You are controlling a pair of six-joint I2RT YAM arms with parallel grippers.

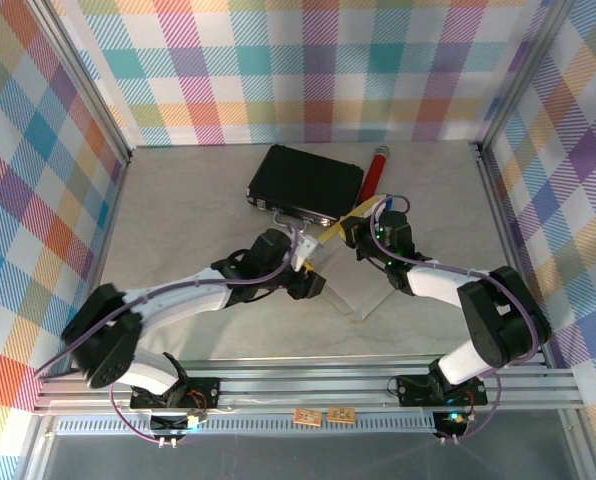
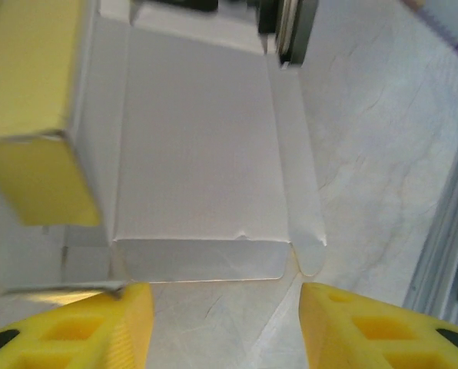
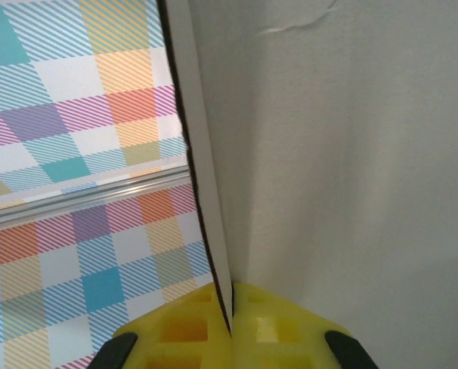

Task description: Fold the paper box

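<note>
In the middle of the table (image 1: 178, 210), just at 6 o'clock from the black case (image 1: 306, 182), the paper box (image 1: 350, 288) lies partly unfolded with its whitish reverse face up and a yellow strip running off toward 12 o'clock. A red cylinder (image 1: 375, 170) lies at about 1 o'clock from the box, just beside the right end of the case. The left arm reaches in from 7 o'clock and brings the left gripper (image 1: 313, 268) to the box's 9 o'clock edge. In the left wrist view, that left gripper (image 2: 225, 307) has its jaws apart and nothing between them, and its yellow fingers (image 2: 125, 327) stand on either side of bare table (image 2: 367, 154) just short of the near flap. Beyond them the paper box (image 2: 198, 138) shows a flat whitish panel bounded by creases, with a narrow side flap at 3 o'clock and a yellow flap folded up at 9 o'clock. The right arm comes in from 4 o'clock, and the right gripper (image 1: 353, 232) meets the box at its 12 o'clock end. In the right wrist view, the right gripper (image 3: 230, 311) is clamped fully closed on the thin edge of the paper box (image 3: 352, 192). The sheet stands upright between its fingers (image 3: 279, 323), whitish face toward 3 o'clock, with the plaid wall (image 3: 75, 154) behind at 9 o'clock.
</note>
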